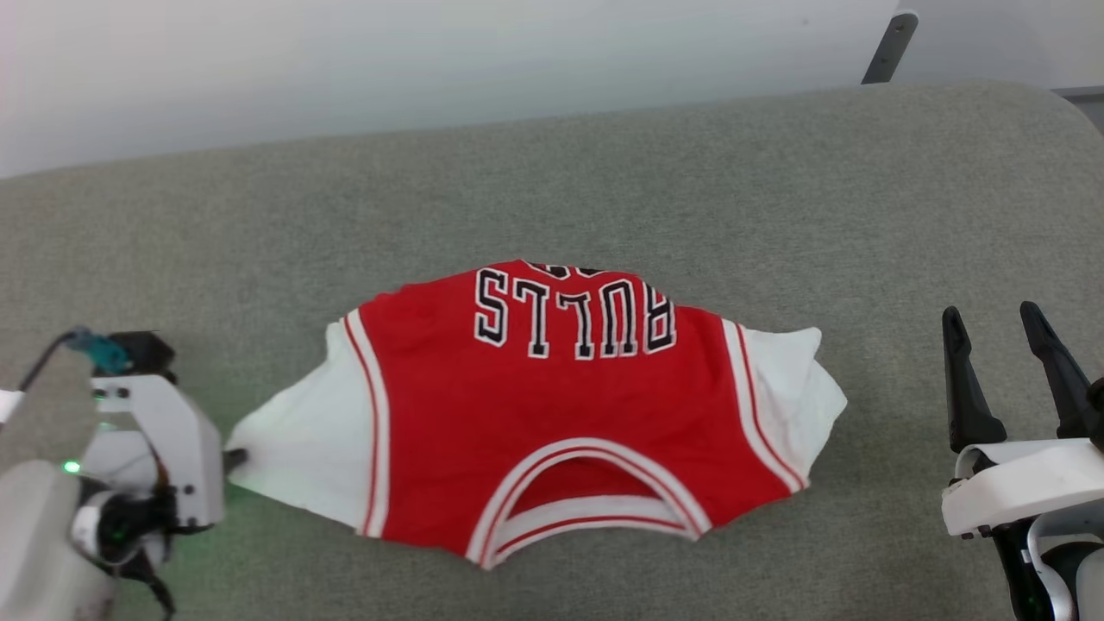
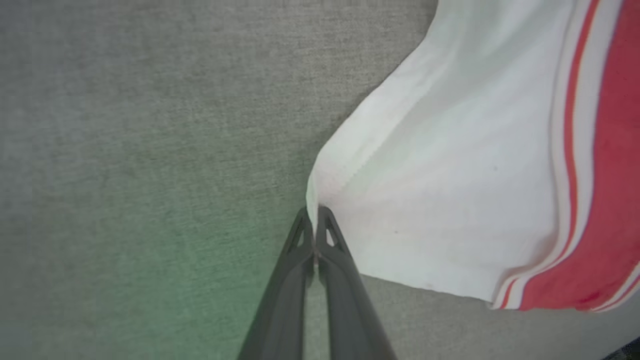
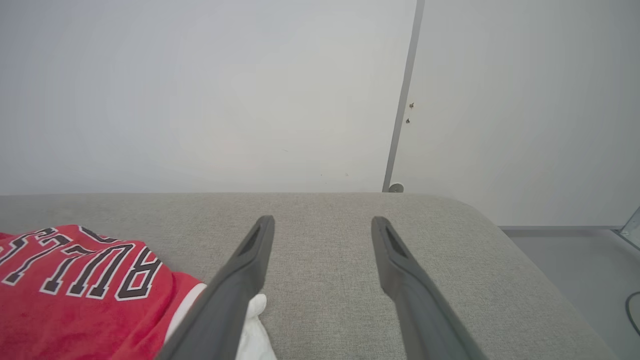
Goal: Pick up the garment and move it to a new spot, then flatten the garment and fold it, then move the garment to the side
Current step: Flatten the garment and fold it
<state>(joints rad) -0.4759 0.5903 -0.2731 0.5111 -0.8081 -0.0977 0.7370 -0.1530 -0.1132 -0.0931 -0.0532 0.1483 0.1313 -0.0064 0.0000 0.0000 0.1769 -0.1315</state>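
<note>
garment [image 1: 552,414] lies mid-way across the grey padded surface [image 1: 604,172], roughly spread out. neck opening [image 1: 586,483] faces the robot and the "bulls" lettering [image 1: 573,315] reads upside down at the far edge. the lower half looks tucked under there, can't confirm.

left gripper [image 2: 315,215] is down at the outer tip of the left sleeve [image 2: 440,190], jaws clenched on the white hem edge. it's a thin pinch, right at the corner. right gripper [image 1: 989,312] hovers off to the right, jaws released, holding nothing, near the rumpled right sleeve [image 1: 793,388] but apart from it.

my read is a flatten or sleeve-fold step, led by the left arm.

to do it well:
- the pinch is shallow, so move slowly and low or the hem may slip out
- if flattening, pull outward along the surface, not up, so the red body doesn't drag
- if folding in, lift just enough to clear, carry the sleeve over the striped armhole trim and lay it on the red panel
- right side needs the same, since its sleeve is bunched and would fold crooked
- pinning the body with the right gripper would stop the garment sliding
</note>
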